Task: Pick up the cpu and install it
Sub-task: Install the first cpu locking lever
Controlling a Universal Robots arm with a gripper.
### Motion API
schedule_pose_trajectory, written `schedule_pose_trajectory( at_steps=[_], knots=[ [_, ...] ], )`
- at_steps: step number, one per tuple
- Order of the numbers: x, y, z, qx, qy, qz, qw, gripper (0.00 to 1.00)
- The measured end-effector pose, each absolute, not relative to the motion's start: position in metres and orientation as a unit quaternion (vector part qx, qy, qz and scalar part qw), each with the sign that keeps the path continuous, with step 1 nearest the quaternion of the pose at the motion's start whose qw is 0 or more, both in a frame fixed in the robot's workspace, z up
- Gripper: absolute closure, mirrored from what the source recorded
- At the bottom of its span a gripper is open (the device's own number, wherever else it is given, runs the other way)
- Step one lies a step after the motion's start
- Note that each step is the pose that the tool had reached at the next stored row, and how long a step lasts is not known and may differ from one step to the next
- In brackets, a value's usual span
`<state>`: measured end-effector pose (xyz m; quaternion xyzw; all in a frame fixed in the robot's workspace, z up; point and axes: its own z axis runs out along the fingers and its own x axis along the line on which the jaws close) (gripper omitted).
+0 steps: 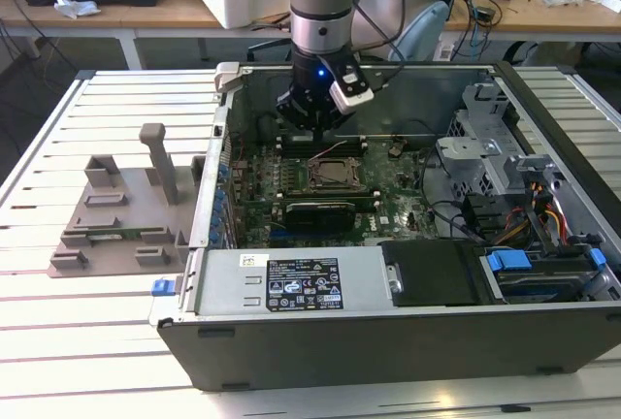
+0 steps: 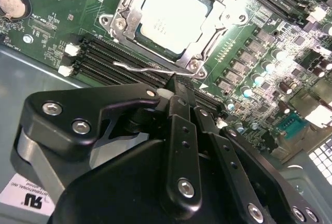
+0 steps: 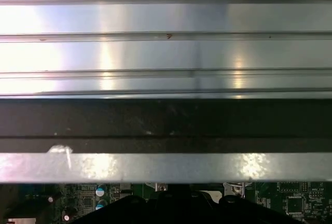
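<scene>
**A:** Where was the cpu?

**B:** In the second wrist view it lay flat in its socket on the motherboard, silver top plate up and glaring under the light, the metal frame around it. In the exterior view the socket sat mid-board inside the open case.

**A:** And the gripper?

**B:** The gripper hung just beside the socket, over the memory slots. Its fingers looked pressed together with nothing between them. In the exterior view the gripper was low inside the case, near the back wall.

**A:** So the chip was already down?

**B:** Seated, I'd judge. A thin wire lever stuck out at an angle from the socket's corner; whether it was latched, I couldn't tell.

**A:** How would that chip handle?

**B:** Light, stiff, thin, I'd say. The plate looked slick, and the underside is likely delicate. I'd take it by two opposite edges, held level.

**A:** Any writing?

**B:** Print on the cpu was washed out. A white label on the power supply carried marks too small to read. A sticker by the gripper body had dark print, partly cut off.

**A:** Outside the case?

**B:** A grey holder with posts stood on the slatted table, to the exterior view's left.
</scene>
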<state>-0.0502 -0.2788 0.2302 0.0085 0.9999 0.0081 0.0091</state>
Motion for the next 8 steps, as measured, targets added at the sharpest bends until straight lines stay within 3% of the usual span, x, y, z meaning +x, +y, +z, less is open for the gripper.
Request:
schedule_pose_trajectory(
  at_steps=[8],
  knots=[
    [-0.0496,-0.2787,0.2237,0.008,1.0,0.008,0.009,0.89]
  ],
)
